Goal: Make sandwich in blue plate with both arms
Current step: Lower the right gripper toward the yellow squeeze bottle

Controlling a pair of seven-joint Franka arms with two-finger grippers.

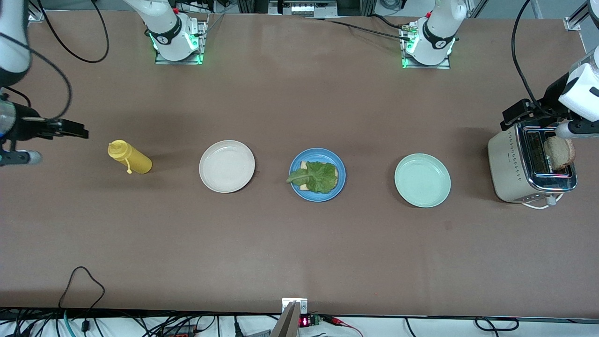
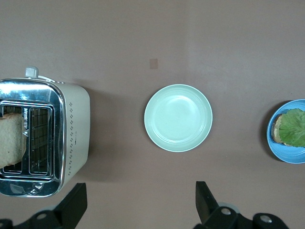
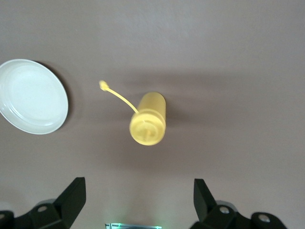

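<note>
The blue plate (image 1: 318,197) sits mid-table, between the other two plates. On it lies a bread slice (image 1: 304,165) covered by a crinkled green lettuce leaf (image 1: 319,176). A second bread slice (image 1: 559,153) stands in a slot of the toaster (image 1: 507,164) at the left arm's end. My left gripper (image 1: 514,117) hangs open and empty over bare table beside the toaster. The left wrist view shows this gripper (image 2: 140,205), the toaster (image 2: 71,129), its bread (image 2: 12,143) and the blue plate (image 2: 286,155) with lettuce (image 2: 294,126). My right gripper (image 1: 82,130) (image 3: 138,198) hangs open and empty near the yellow bottle.
A yellow squeeze bottle (image 1: 129,157) (image 3: 148,119) stands upright toward the right arm's end. A cream-white plate (image 1: 227,166) (image 3: 32,96) stands between it and the blue plate. A mint-green plate (image 1: 422,180) (image 2: 178,118) stands between the blue plate and the toaster.
</note>
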